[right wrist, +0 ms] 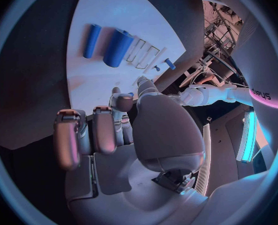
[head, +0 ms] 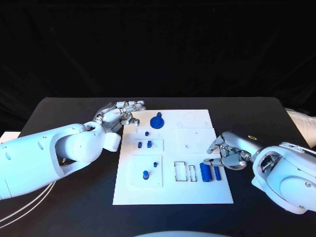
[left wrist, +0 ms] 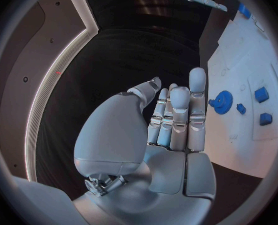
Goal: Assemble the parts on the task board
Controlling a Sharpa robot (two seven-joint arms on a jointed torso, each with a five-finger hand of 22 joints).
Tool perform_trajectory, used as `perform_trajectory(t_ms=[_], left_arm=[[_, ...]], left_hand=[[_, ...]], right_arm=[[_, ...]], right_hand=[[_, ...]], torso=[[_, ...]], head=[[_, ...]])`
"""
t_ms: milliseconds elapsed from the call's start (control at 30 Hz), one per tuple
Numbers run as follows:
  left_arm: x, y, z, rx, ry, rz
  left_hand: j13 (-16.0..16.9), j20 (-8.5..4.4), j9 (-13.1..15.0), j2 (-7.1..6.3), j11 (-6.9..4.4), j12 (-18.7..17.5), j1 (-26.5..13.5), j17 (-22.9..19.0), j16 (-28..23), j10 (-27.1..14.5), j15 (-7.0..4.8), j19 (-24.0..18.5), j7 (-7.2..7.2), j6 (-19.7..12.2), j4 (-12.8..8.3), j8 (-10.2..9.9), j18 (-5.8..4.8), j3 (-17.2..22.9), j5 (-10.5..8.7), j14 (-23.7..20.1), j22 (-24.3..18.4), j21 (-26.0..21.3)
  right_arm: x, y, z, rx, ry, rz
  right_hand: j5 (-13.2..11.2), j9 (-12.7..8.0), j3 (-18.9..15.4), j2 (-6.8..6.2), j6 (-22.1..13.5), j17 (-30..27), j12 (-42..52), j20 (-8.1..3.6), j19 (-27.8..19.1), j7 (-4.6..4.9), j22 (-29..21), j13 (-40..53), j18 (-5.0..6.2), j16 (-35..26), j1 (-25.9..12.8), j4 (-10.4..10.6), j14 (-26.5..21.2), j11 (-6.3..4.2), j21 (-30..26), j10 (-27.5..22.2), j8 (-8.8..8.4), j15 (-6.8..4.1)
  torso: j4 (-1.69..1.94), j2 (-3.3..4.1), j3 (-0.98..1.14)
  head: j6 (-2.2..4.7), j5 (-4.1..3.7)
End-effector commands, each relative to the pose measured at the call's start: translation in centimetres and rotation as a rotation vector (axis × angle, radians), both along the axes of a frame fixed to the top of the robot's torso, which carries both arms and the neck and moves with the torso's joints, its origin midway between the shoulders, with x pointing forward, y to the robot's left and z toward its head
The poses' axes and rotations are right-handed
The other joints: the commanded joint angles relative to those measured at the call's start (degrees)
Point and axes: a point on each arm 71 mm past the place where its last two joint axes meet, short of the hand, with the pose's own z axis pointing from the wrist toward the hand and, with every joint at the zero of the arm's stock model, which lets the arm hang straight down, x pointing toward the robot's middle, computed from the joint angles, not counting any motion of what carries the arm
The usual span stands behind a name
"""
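- Head view: the white rectangular task board [head: 174, 190] is lying mid-table. The left hand [head: 119, 116] is hovering at its ten o'clock edge, fingers slightly apart and holding nothing. A blue round gear part [head: 156, 121] is sitting toward twelve o'clock. The right hand [head: 228, 150] is hovering at three o'clock, fingers curled in with nothing between them, near two blue cylinder parts [head: 211, 172].
- Left wrist view: its fingers [left wrist: 179, 117] are standing straight, side by side, empty; the gear is lying just beyond them.
- Right wrist view: bent fingers [right wrist: 104, 130] are hanging over the board edge, the cylinders beyond.
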Motion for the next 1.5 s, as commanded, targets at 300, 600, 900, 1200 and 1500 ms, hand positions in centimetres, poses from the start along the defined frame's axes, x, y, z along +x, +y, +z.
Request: perform_trajectory(t_ms=[300, 600, 900, 1200, 1500], left_arm=[[-0.1, -0.2, 0.1, -0.010, -0.006, -0.021], [-0.1, -0.1, 0.1, -0.009, -0.005, -0.020], [-0.1, -0.1, 0.0, -0.008, -0.004, -0.021], [-0.1, 0.1, 0.0, 0.000, -0.011, -0.017], [-0.1, 0.0, 0.0, 0.001, -0.011, -0.021]], left_hand=[[0.0, 0.03, 0.1, -0.16, 0.03, 0.3, -0.6, 0.0, -0.2, -0.5, 0.11, 0.0, -0.04, -0.5, 0.1, 0.3, 0.81, -0.4, 0.10, -0.2, 0.0, -0.3], [0.0, 0.03, 0.1, -0.16, 0.03, 0.3, -0.6, 0.0, -0.2, -0.5, 0.11, 0.0, -0.04, -0.5, 0.1, 0.3, 0.81, -0.4, 0.10, -0.2, 0.0, -0.3], [0.0, 0.03, 0.1, -0.16, 0.03, 0.3, -0.6, 0.0, -0.2, -0.5, 0.11, 0.0, -0.04, -0.5, 0.1, 0.3, 0.81, -0.4, 0.10, -0.2, 0.0, -0.3], [0.0, 0.03, 0.1, -0.16, 0.03, 0.3, -0.6, 0.0, -0.2, -0.5, 0.11, 0.0, -0.04, -0.5, 0.1, 0.3, 0.81, -0.4, 0.10, -0.2, 0.0, -0.3], [0.1, 0.03, 0.1, -0.07, 0.00, 0.4, -0.6, 0.1, -0.1, -0.5, 0.10, 0.0, -0.08, -0.4, 0.1, 0.4, 0.83, -0.4, 0.12, -0.2, 0.0, -0.3]], right_arm=[[-0.4, -0.4, -1.7, -0.135, 0.066, -0.076], [-0.5, 0.6, -2.8, -0.143, 0.093, -0.055], [-0.4, 0.9, -3.5, -0.157, 0.115, -0.049], [-0.6, 1.5, -4.6, -0.164, 0.141, -0.033], [-0.6, 2.0, -5.4, -0.160, 0.145, -0.029]], right_hand=[[-0.4, 2.8, -3.9, 1.60, 0.7, 6.3, 13.2, -0.01, 3.4, -0.47, 11.5, 15.3, -1.05, 4.2, -1.1, 0.1, 4.1, -0.23, 1.9, 3.2, 1.98, -0.30], [-0.3, 3.4, -4.5, 1.82, 0.4, 6.4, 13.5, 0.02, 3.4, -0.43, 11.5, 16.0, -1.05, 4.2, -1.3, 0.1, 4.1, -0.19, 1.9, 3.1, 2.17, -0.25], [0.0, 3.9, -4.6, 2.23, 0.4, 6.4, 13.6, 0.05, 3.4, -0.47, 11.6, 16.3, -1.06, 4.2, -1.0, 0.1, 4.0, -0.21, 1.9, 3.0, 2.42, -0.25], [0.2, 5.1, -4.7, 3.12, 0.9, 6.5, 13.6, -0.03, 3.4, -0.73, 11.7, 16.9, -1.08, 4.2, 0.8, -0.2, 4.0, -0.42, 2.0, 2.9, 3.27, -0.39], [1.4, 6.3, -4.5, 4.39, 1.3, 6.5, 12.8, -0.15, 3.4, -0.95, 11.6, 16.9, -1.06, 4.2, 3.4, -0.6, 4.0, -0.62, 1.9, 2.5, 4.06, -0.55]], torso=[[-0.13, -0.01, 0.00], [-0.13, -0.03, -0.01], [-0.11, -0.01, 0.00], [-0.15, 0.01, -0.01], [-0.19, -0.08, -0.04]], head=[[-0.03, -0.22], [-0.04, -0.66], [-0.12, -0.94], [-0.24, -1.02], [-0.13, -1.35]])
